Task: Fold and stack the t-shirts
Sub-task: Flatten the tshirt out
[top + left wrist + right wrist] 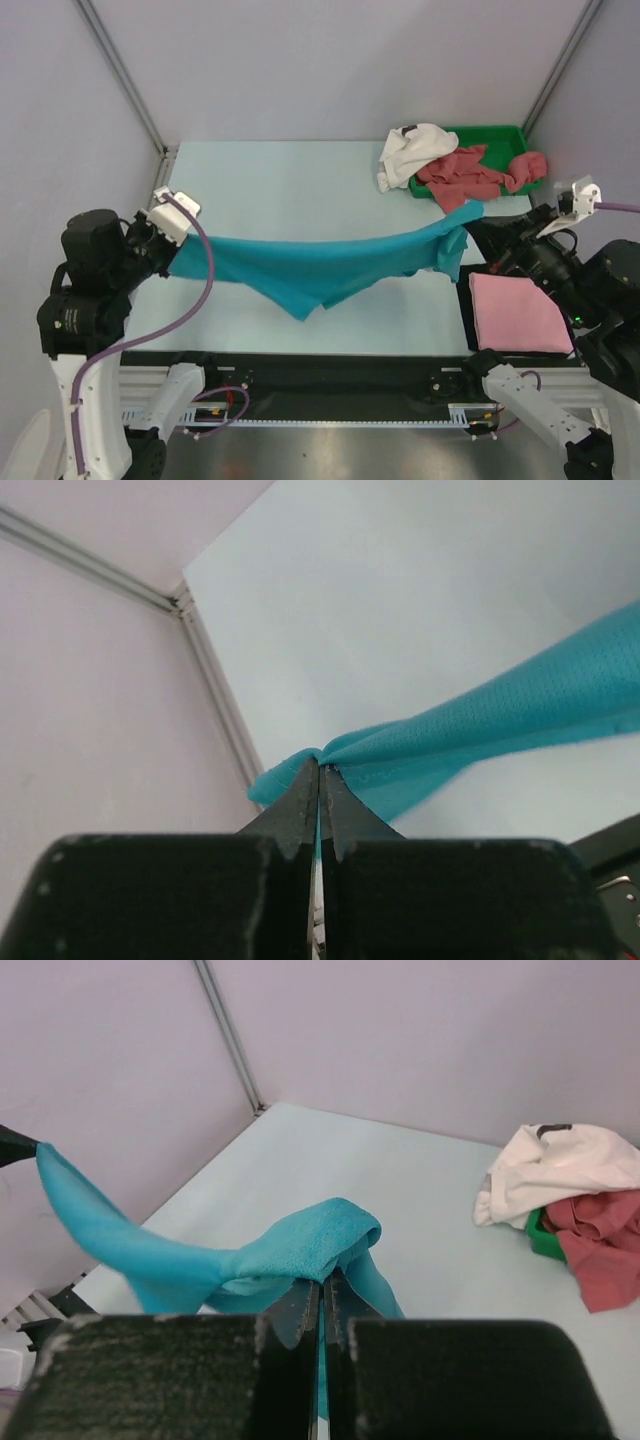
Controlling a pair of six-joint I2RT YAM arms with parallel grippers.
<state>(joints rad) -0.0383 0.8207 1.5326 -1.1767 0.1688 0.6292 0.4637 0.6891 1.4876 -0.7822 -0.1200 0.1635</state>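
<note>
One teal t-shirt [320, 265], one white t-shirt [415, 150], one pink t-shirt [518, 312], dusty-red t-shirts [462, 172] (seemingly two), one green tray [490, 131]

You've got the teal-blue t-shirt [310, 265] strung like a hammock over the table [300, 180]. One end is pinched in the left fingers [298, 800], the other is bunched in the right fingers [300, 1310], and the middle sags to a loose point. The white t-shirt [412, 150] is crumpled and draped over the left rim of the green tray [500, 132]. The dusty-red t-shirts [465, 170] are heaped in that tray (can't count them). The light pink t-shirt [517, 312] lies folded flat on the table's near right.
</note>
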